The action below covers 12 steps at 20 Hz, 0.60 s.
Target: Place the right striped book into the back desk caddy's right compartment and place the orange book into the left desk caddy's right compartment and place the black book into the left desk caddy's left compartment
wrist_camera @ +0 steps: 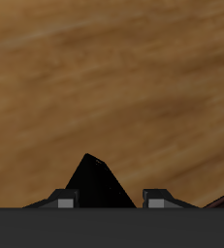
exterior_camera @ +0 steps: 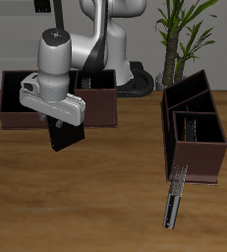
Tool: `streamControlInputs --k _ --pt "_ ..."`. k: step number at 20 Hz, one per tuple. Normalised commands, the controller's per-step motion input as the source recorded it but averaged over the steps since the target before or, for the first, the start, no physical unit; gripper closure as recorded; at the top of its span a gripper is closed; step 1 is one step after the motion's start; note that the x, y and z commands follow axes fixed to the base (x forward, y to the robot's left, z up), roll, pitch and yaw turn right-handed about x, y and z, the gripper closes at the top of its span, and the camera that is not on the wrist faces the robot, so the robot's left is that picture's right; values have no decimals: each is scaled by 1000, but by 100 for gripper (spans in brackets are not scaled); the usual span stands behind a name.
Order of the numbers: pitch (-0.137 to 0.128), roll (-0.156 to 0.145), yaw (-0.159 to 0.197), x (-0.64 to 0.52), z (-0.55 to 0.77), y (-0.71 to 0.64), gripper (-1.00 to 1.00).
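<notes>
The white-and-grey two-finger tool [exterior_camera: 64, 118] is hanging above the brown wood-grain counter [exterior_camera: 105, 187], clamped on a flat black book [exterior_camera: 64, 133] that is hanging upright below it, in front of a dark brown box-shaped desk caddy [exterior_camera: 100, 103] standing near the robot's base. In the wrist view, the black book [wrist_camera: 97, 184] is showing as a dark wedge between the two grey fingertips [wrist_camera: 62, 200], with only bare counter [wrist_camera: 104, 87] beyond it. A second dark brown divided desk caddy [exterior_camera: 196, 128] is standing well apart, beside a green potted plant [exterior_camera: 179, 30]; a striped book [exterior_camera: 189, 130] is sitting upright inside one of its compartments. Another thin striped book [exterior_camera: 174, 197] is lying on the counter, just in front of that caddy, nearer the front edge.
</notes>
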Motion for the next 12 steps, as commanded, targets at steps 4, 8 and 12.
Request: streamControlInputs --k 4,8,12 --pt "-57 12 -27 -128 622 458 100" --pt "-100 67 -2 -390 1083 996 100" --pt "-70 43 -4 -321 729 721 100"
